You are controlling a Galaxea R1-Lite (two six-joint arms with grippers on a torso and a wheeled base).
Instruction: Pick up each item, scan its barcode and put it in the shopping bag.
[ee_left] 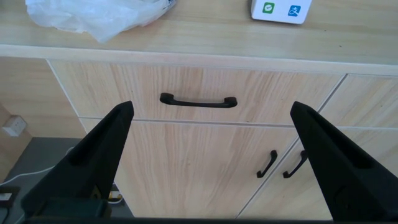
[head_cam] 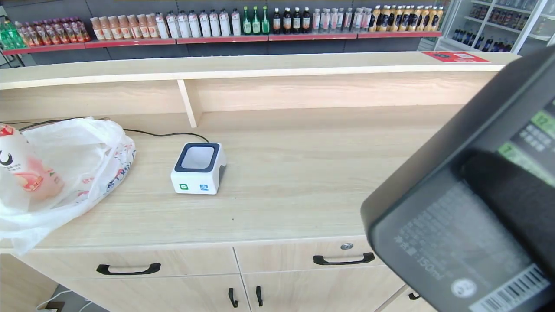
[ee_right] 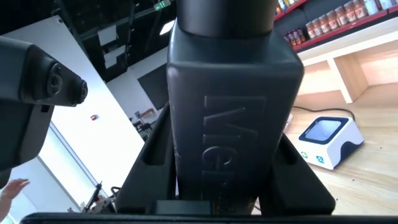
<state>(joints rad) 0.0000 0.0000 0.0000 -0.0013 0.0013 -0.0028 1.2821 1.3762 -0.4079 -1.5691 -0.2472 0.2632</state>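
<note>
One item is in play: the dark bottle [head_cam: 468, 208]. The right gripper [ee_right: 224, 168] is clamping it, fingers pressing on both flanks. The bottle is hanging high and close to the head camera, well apart from the scanner [head_cam: 199, 167] on the counter [head_cam: 303, 182].

The barcode [head_cam: 514, 292] is showing on the bottle's lower end and facing up toward the camera, not toward the scanner's window.

Judging the step in hand to be the scan. Doing it well is likely meaning:
- carrying the bottle down toward the robot's left, over the scanner;
- turning the wrist until the barcode is facing the glass;
- holding it steady and near, not touching.

The left gripper [ee_left: 211, 109] is hanging spread wide and holding nothing, before a drawer front [ee_left: 199, 81].

The shopping bag [head_cam: 86, 147] is lying at the counter's left, with a pink bottle [head_cam: 26, 169] inside.
</note>
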